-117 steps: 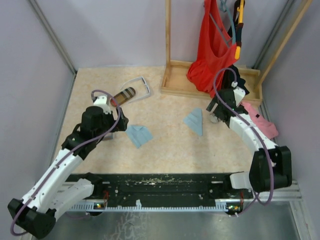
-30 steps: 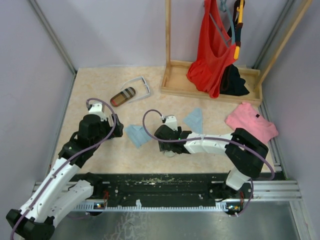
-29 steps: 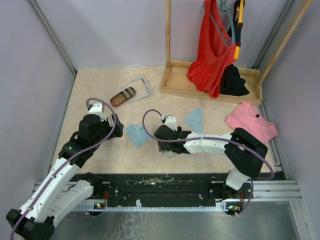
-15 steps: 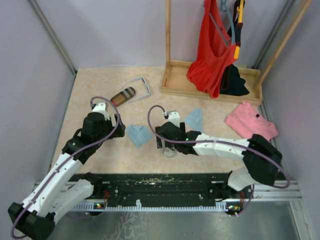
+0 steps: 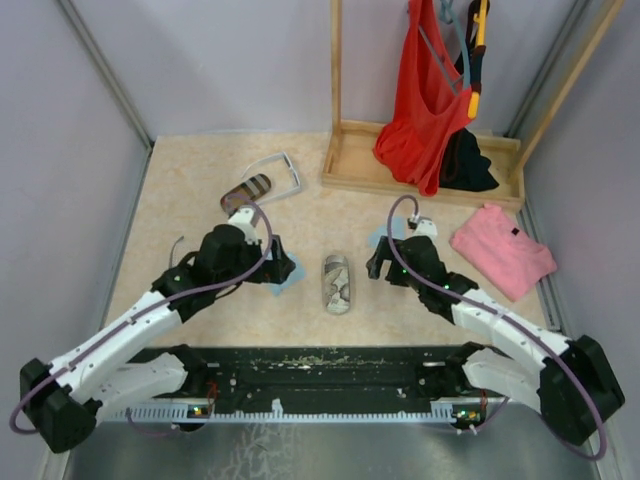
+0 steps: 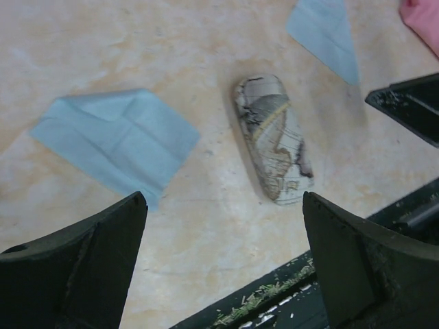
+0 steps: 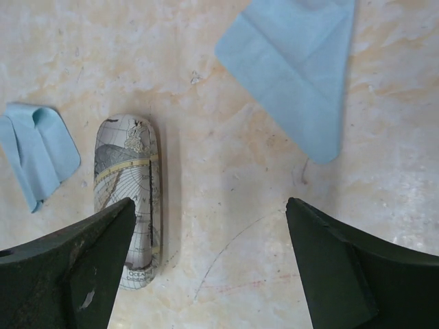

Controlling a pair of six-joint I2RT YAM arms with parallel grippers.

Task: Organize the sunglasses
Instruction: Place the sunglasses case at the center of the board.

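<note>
White-framed sunglasses (image 5: 278, 170) lie at the back of the table, next to a brown-striped case (image 5: 245, 191). A grey map-patterned case (image 5: 337, 284) lies shut in the middle, also seen in the left wrist view (image 6: 274, 138) and the right wrist view (image 7: 128, 199). My left gripper (image 5: 275, 262) hovers open just left of that case, over a blue cloth (image 6: 116, 141). Right of the case, my right gripper (image 5: 381, 264) is open and holds nothing. The right gripper (image 7: 209, 219) shows mostly bare tabletop between its fingers.
A second blue cloth (image 7: 291, 74) lies under my right wrist. A pink shirt (image 5: 502, 247) lies at the right. A wooden rack (image 5: 352, 165) with a hanging red garment (image 5: 428, 95) stands at the back right. A black rail (image 5: 320, 362) runs along the near edge.
My right gripper opened, left the grey case in the middle of the table and drew back to the right. My left arm swung right over the blue cloth.
</note>
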